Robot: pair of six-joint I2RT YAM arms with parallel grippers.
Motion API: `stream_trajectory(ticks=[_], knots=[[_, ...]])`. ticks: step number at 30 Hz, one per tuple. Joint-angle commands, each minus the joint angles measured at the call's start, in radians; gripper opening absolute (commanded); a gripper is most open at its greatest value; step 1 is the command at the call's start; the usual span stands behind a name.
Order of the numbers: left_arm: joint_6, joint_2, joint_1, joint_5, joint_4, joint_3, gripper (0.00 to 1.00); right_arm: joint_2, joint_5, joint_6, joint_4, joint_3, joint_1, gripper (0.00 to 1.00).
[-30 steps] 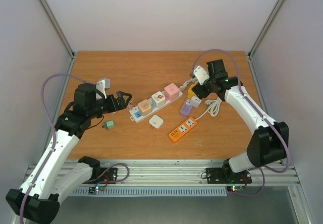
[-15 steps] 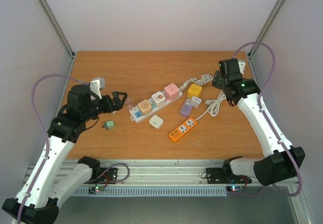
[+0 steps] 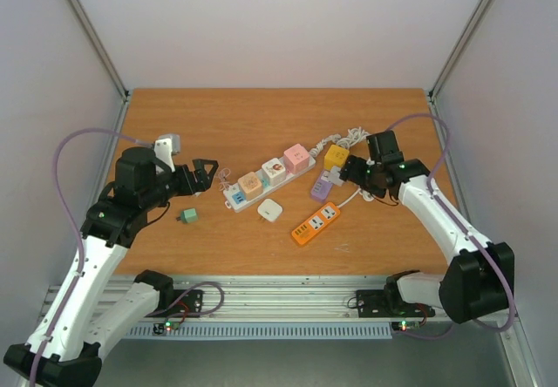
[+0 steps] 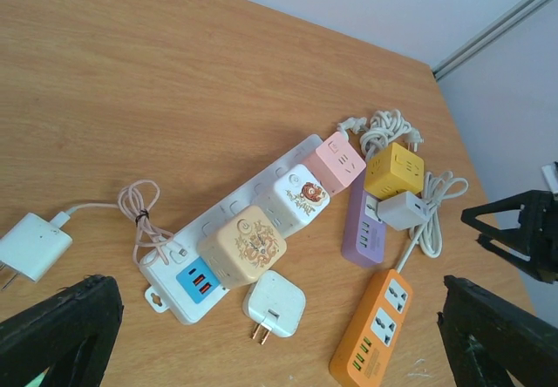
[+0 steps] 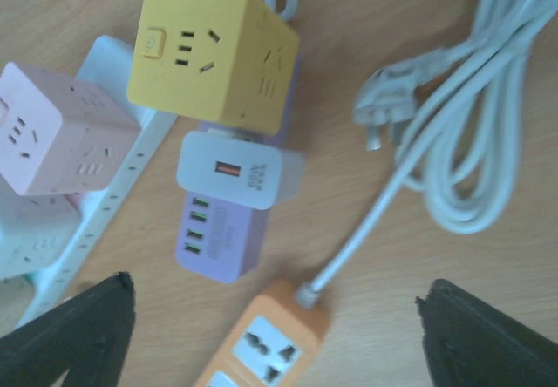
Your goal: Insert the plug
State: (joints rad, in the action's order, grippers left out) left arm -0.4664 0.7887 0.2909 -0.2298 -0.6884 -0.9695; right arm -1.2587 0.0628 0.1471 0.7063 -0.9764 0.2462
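Holds nothing: left gripper (image 3: 207,176) spread wide near the white power strip (image 3: 270,176), right gripper (image 3: 350,173) wide over the purple strip (image 3: 322,188). Lies loose between white power strip and orange strip (image 3: 316,224) — white plug (image 3: 269,210).

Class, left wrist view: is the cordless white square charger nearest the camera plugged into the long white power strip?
No, the cordless white square charger lies on the wooden table, prongs bare, beside the long white power strip.
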Motion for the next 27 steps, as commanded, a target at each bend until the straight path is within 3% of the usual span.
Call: stream_trajectory(ticks=[1, 11, 27], knots=[[0.017, 0.005, -0.005, 0.011, 0.031, 0.001, 0.99, -0.064, 0.18, 0.106, -0.122, 0.022, -0.02, 0.82], [0.004, 0.048, -0.005, -0.001, 0.053, 0.005, 0.99, -0.227, 0.179, 0.129, -0.172, -0.03, -0.065, 0.6], [0.001, 0.045, -0.005, 0.001, 0.047, 0.012, 0.99, -0.345, 0.196, 0.083, -0.183, -0.078, -0.068, 0.54]])
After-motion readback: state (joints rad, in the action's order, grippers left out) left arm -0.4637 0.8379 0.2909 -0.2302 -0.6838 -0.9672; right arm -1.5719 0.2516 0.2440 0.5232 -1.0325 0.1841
